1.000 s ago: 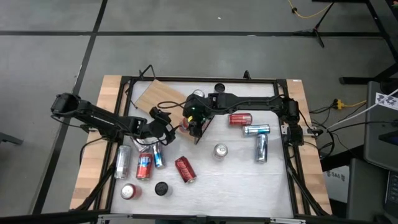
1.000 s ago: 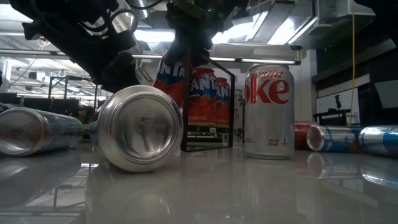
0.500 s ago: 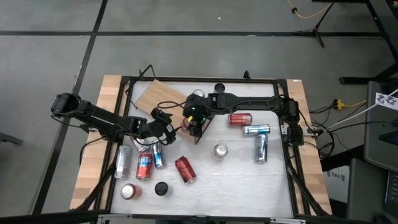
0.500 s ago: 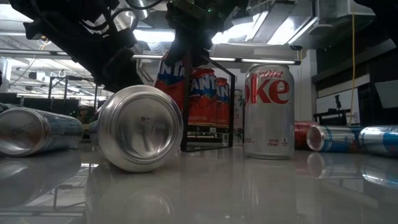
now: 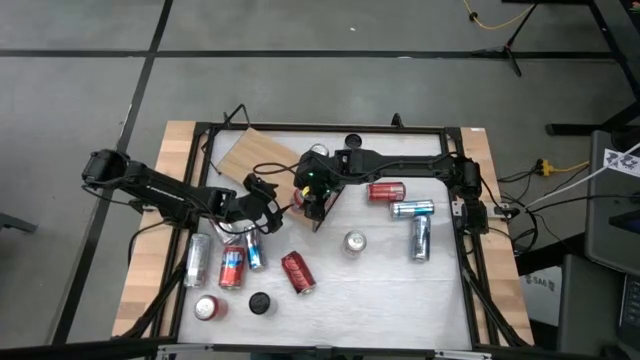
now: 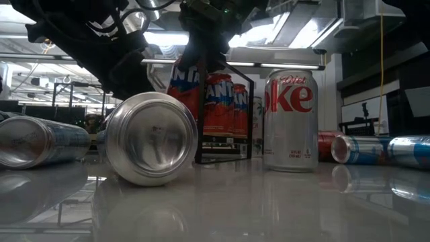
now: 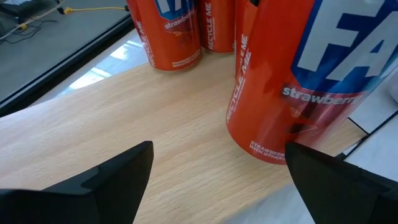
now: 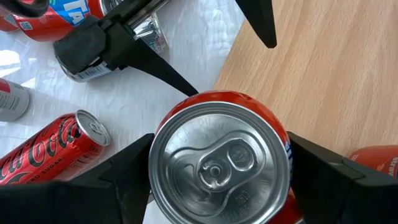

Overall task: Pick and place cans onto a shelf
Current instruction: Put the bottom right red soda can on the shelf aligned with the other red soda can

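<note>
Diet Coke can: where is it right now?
The Diet Coke can stands upright mid-table in the low view, right of the shelf's black frame; in the high view it is just front-right of the shelf.

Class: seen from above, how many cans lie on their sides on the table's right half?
3: a red can beside the right arm, a blue-and-silver can next to it, a silver can farther out. More may be hidden.

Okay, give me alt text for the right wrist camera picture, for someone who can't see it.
Looking down on the silver top of an upright orange can, which sits between the right gripper's two dark fingers at the edge of the light wooden shelf. Beyond it the left gripper reaches in, open, and a red Coca-Cola can lies on the white table.
</note>
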Controlling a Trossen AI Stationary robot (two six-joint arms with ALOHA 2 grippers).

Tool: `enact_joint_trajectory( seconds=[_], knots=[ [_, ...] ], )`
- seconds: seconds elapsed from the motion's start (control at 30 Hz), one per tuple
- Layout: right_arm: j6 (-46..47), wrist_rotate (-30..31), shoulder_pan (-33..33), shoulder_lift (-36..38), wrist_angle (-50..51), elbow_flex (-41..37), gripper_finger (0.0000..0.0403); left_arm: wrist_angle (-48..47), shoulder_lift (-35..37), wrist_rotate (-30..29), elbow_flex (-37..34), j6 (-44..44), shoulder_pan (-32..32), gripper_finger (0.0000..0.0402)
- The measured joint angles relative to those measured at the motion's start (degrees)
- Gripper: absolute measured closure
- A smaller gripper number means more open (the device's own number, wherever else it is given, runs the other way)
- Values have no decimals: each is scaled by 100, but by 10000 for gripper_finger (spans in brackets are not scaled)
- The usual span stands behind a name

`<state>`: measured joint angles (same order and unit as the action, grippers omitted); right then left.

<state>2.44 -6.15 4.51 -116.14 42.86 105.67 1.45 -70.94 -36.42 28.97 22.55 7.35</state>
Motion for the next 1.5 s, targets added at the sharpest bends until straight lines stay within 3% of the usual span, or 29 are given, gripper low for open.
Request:
enact_joint_trajectory(
  seconds=[0.4, 0.8, 1.1, 1.23, 1.5],
  knots=[
    [-1, 0, 0, 0, 1, 0, 102, -2, 0, 0, 0, -2, 2, 35],
    [9, -35, 2, -20, 10, -2, 37, -3, 0, 39, 0, 0, 2, 35],
    [7, -21, 0, -20, 10, -2, 40, -9, 0, 50, 2, -63, 2, 35],
    [4, 0, 0, -2, 19, -2, 40, -7, 50, 355, 2, -344, 4, 35],
    [4, 2, 0, 428, 19, -2, 40, -11, 50, 446, 2, -365, 7, 35]
  ],
)
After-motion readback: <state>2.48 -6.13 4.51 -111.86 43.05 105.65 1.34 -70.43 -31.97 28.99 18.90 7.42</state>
